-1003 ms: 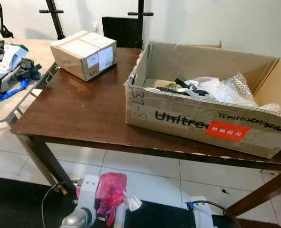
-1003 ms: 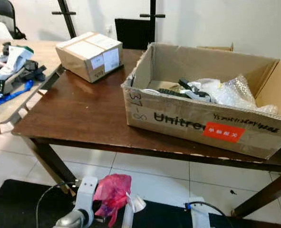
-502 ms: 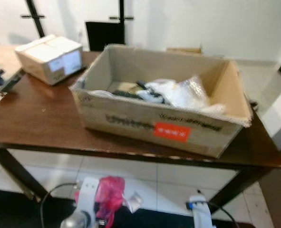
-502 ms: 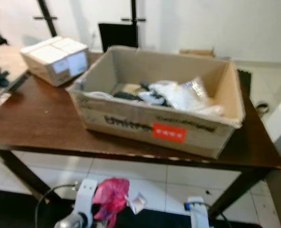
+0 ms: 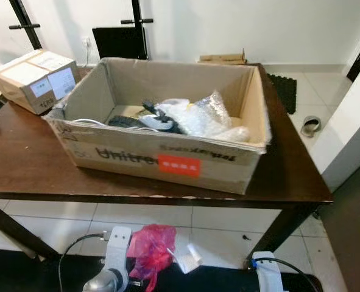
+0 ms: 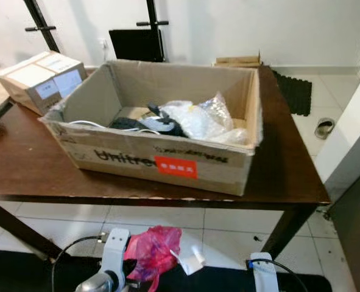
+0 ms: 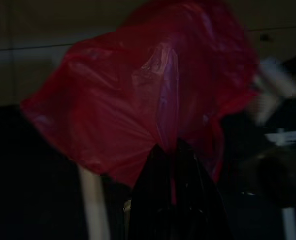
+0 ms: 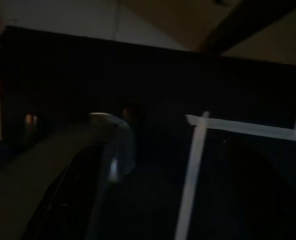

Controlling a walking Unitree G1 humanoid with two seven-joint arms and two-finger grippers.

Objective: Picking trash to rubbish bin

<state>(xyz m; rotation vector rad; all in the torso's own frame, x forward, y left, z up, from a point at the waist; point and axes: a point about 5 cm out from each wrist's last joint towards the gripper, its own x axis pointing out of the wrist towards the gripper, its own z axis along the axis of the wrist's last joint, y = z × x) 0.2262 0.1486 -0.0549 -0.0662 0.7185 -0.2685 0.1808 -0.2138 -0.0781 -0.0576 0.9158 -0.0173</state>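
Left eye view: a crumpled red plastic bag (image 5: pixel 150 245) hangs at the near edge of the scene, low and left of centre, bunched just beside the left gripper (image 5: pixel 133 272), whose white wrist housing rises below it. A small white scrap (image 5: pixel 189 261) dangles to the right of the bag. Beyond, across pale floor tiles, a dark wooden desk (image 5: pixel 21 164) carries a large open cardboard box (image 5: pixel 167 161) holding bubble wrap (image 5: pixel 205 115) and dark oddments, with a small sealed carton (image 5: pixel 33 79) at the far left. The right arm (image 5: pixel 266 278) hangs idle at the near right.

Right eye view: the same layout. The bag sits near and below the desk edge, with the big box lying far and slightly right of it, up and over the desk's front rail. That appears to be the relation the coming move turns on: the load is on the left side, so the left arm is the nearer one, and any drop would call for a lift forward and up.

Left wrist view: dim, but the jaws stand pinched together on a fold of the red bag, which balloons out beyond the fingers (image 7: pixel 155 195) with no clear long axis.

Right wrist view: very dark; a pale strip and a curved grey shape can be made out, and whether those jaws are parted cannot be told.
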